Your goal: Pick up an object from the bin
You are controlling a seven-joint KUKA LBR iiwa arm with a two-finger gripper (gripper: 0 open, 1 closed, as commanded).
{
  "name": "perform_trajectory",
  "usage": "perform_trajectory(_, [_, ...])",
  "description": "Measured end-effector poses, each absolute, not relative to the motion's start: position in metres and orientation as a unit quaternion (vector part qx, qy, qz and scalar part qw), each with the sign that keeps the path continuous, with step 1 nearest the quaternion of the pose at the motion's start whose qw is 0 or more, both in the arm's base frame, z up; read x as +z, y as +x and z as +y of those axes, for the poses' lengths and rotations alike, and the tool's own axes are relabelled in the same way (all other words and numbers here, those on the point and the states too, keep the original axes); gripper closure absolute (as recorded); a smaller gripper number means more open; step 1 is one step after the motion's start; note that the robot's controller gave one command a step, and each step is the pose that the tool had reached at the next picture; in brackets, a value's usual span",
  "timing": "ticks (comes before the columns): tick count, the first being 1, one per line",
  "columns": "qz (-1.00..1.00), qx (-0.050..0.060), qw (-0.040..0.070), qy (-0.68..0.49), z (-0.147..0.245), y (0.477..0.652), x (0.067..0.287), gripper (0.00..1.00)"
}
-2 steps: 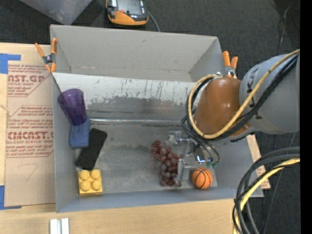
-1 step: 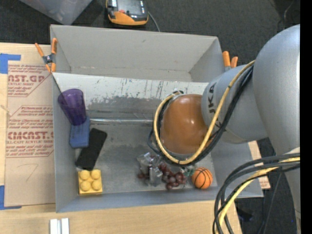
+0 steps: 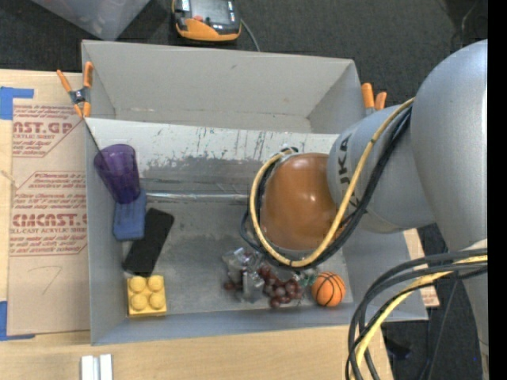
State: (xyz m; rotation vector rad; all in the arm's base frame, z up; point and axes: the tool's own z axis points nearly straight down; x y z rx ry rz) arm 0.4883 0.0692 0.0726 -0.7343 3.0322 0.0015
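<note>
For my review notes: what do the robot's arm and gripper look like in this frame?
The arm has bulky, rounded silver-grey links, with black lettering partly visible near the wrist. A glossy orange-brown dome cover sits over the wrist, ringed by yellow and black cables. The gripper below it is small and grey metal.

The grey bin holds a purple cup, black slab, yellow brick, grapes and orange ball.
</note>
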Motion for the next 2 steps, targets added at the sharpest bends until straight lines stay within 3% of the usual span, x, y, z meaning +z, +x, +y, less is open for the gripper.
perform_trajectory(1, [0.971,0.001,0.008,-0.238,0.067,0.500,0.174,1.00])
perform_trajectory(2, [0.971,0.000,0.011,-0.239,0.066,0.501,0.202,1.00])
